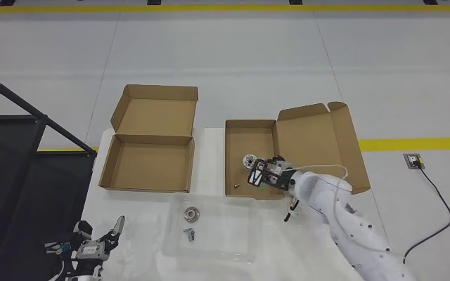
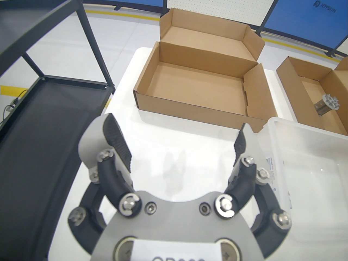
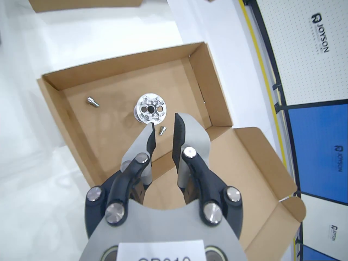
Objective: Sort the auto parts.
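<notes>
Because sorting gathers like pieces together, a flanged disc (image 3: 149, 109), a short pin (image 3: 162, 130) and a screw (image 3: 92, 102) lie on the floor of the stocked carton (image 1: 246, 144). Right arm's jaws hang over that carton, parted and grasping nothing, with the pin in line between their tips. A clear tray (image 1: 225, 239) on the worktop (image 1: 209, 161), just in front of the carton, keeps a flanged ring (image 1: 190, 213) and a bracket (image 1: 188, 234), presumably unsorted stock. Beside the carton a second carton (image 1: 148, 165) awaits another kind. Left arm's jaws, spread and unladen, hover well apart from the carton, left of the tray.
</notes>
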Robot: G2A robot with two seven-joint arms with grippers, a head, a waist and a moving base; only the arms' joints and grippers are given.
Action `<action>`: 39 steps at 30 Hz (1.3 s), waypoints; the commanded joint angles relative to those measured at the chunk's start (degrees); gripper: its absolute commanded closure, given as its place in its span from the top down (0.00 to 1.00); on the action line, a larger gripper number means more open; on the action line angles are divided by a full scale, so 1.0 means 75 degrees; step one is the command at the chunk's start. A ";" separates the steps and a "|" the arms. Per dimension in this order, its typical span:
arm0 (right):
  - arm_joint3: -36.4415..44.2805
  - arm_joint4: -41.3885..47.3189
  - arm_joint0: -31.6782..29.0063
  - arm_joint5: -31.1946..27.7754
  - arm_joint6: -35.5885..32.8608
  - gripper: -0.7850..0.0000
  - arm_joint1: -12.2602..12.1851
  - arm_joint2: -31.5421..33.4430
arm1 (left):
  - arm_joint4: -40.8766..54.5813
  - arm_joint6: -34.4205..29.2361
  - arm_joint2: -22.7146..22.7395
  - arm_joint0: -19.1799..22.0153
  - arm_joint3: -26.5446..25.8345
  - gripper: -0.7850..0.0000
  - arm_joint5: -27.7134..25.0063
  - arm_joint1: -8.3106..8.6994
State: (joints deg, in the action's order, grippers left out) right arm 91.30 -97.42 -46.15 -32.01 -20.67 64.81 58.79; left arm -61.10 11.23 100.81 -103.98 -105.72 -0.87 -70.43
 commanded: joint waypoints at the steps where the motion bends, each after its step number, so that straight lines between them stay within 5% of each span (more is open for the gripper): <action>1: 0.0492 -0.0138 -0.0310 -0.0138 0.0239 0.40 -0.0071 0.0179 | 0.0000 0.0000 0.0000 0.0000 0.0000 1.00 0.0000 0.0000; 2: 0.0678 -0.0199 -0.0442 -0.0227 0.0349 0.54 -0.0104 0.0256 | 0.0000 0.0000 0.0000 0.0000 0.0000 1.00 0.0000 0.0000; 3: 0.0834 -0.0255 -0.0555 -0.0355 0.0434 1.00 -0.0134 0.0319 | 0.0000 0.0000 0.0000 0.0000 0.0000 1.00 0.0000 0.0000; 19: 0.0842 -0.0250 -0.0577 -0.0345 0.0466 1.00 -0.0134 0.0311 | 0.0004 0.0062 0.0020 0.0042 -0.0043 1.00 -0.0171 0.0004; 24: 0.1123 -0.0768 -0.0869 -0.0456 0.1441 1.00 -0.0206 0.0340 | -0.0930 -0.0135 0.0113 0.0243 -0.0488 1.00 -0.0505 0.0066; 32: 0.2262 -0.1739 -0.1675 -0.0378 0.2769 1.00 -0.0410 0.0742 | -0.2128 -0.1619 0.0298 0.0831 -0.1348 1.00 -0.2676 0.0290; 39: 0.3104 -0.1191 -0.2452 0.0142 0.2688 1.00 -0.0463 0.1345 | -0.2485 -0.2686 -0.0044 0.1926 -0.1084 1.00 -0.5263 0.0510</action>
State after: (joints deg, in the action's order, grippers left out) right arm 114.14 -108.21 -63.78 -31.56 -0.15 61.33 67.97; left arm -80.35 -6.98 101.06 -91.20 -114.66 -36.10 -66.85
